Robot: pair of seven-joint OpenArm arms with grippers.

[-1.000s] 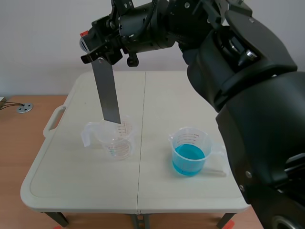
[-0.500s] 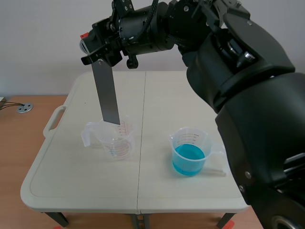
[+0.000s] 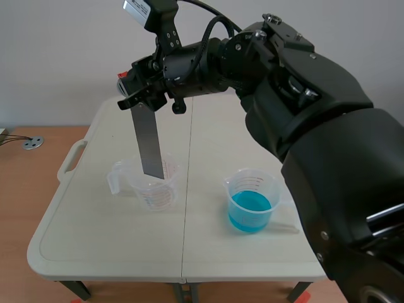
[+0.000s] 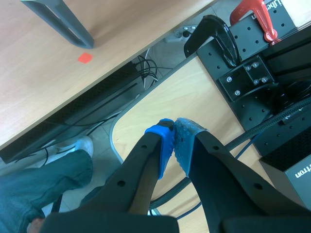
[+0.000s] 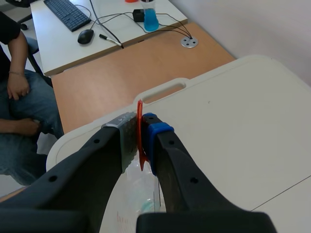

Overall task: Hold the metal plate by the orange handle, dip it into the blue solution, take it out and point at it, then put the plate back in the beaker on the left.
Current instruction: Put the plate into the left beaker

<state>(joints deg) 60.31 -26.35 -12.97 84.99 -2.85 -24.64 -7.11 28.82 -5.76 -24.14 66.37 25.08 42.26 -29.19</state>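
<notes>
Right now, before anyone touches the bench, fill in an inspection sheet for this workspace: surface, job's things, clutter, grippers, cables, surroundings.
Surface: pale folding table, seam down the middle; no spill seen.
Job's things: metal plate hanging near upright, lower end in the clear beaker; orange handle clamped; beaker of blue solution standing apart.
Clutter: nothing seen.
Grippers: right gripper shut on the orange handle; left gripper shut on nothing, off the table.
Cables: wires on the brown desk.
Surroundings: seated person, keyboard, mouse.
</notes>
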